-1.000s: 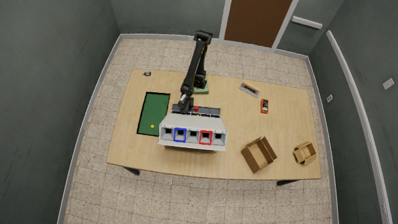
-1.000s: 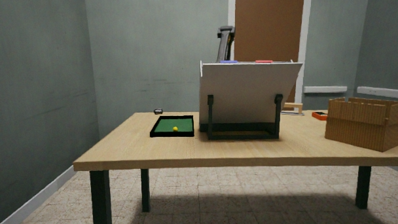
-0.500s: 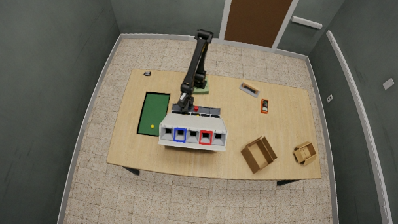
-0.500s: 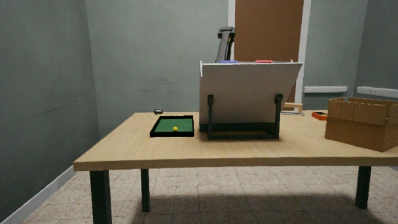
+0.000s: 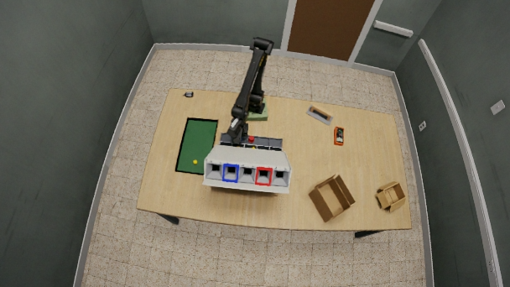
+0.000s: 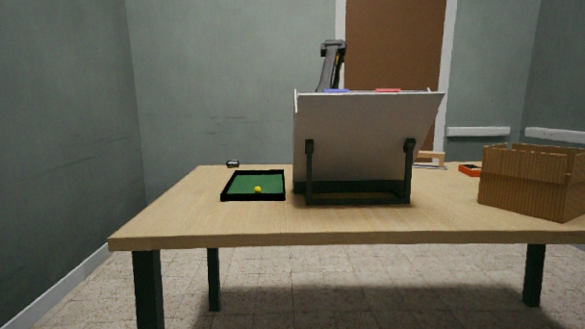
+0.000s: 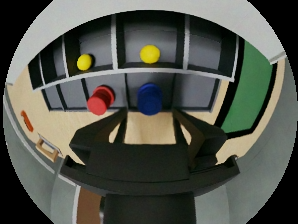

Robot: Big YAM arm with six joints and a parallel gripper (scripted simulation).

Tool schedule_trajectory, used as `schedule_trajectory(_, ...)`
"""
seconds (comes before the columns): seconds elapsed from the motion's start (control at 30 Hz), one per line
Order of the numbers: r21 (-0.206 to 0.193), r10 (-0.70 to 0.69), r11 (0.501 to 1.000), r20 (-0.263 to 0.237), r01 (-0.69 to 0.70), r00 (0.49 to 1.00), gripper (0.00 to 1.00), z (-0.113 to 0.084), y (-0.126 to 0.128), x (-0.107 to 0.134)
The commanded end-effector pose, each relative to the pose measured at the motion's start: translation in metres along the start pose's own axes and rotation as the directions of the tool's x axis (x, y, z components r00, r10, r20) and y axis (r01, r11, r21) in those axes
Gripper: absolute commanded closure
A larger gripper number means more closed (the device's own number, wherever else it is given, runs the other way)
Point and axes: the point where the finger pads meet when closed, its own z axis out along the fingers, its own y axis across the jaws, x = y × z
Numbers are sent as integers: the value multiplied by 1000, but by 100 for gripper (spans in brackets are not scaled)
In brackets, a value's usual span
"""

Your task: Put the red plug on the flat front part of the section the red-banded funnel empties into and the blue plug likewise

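A white cover carries a row of funnels, one blue-banded and one red-banded. Behind it lie the dark sections. In the wrist view a yellow marble sits in the section straight ahead. Another yellow marble sits in the section to its left. The blue plug stands on the flat front of the first section, the red plug on that of the second. My gripper is open, with the blue plug just ahead between its fingertips.
A green tray left of the cover holds one yellow marble. Two open cardboard boxes stand at the table's right. An orange item and a grey holder lie further back.
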Motion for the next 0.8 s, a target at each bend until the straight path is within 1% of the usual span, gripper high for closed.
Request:
schedule_trajectory(0.0, 11, 12, 1000, 44, -12, 999, 41, -19, -10, -20)
schedule_trajectory(0.2, 13, 12, 1000, 51, -13, 999, 41, -30, -10, -21)
schedule_trajectory(0.3, 13, 12, 1000, 53, -13, 999, 41, -43, -9, -21)
schedule_trajectory(0.4, 13, 12, 1000, 54, -13, 998, 41, -61, -8, -20)
schedule_trajectory(0.47, 13, 12, 1000, 54, -13, 998, 41, -61, -8, -20)
schedule_trajectory(0.63, 14, 11, 1000, 56, -12, 998, 41, -92, -7, -20)
schedule_trajectory(0.77, 14, 8, 1000, 57, -9, 998, 41, -108, -6, -19)
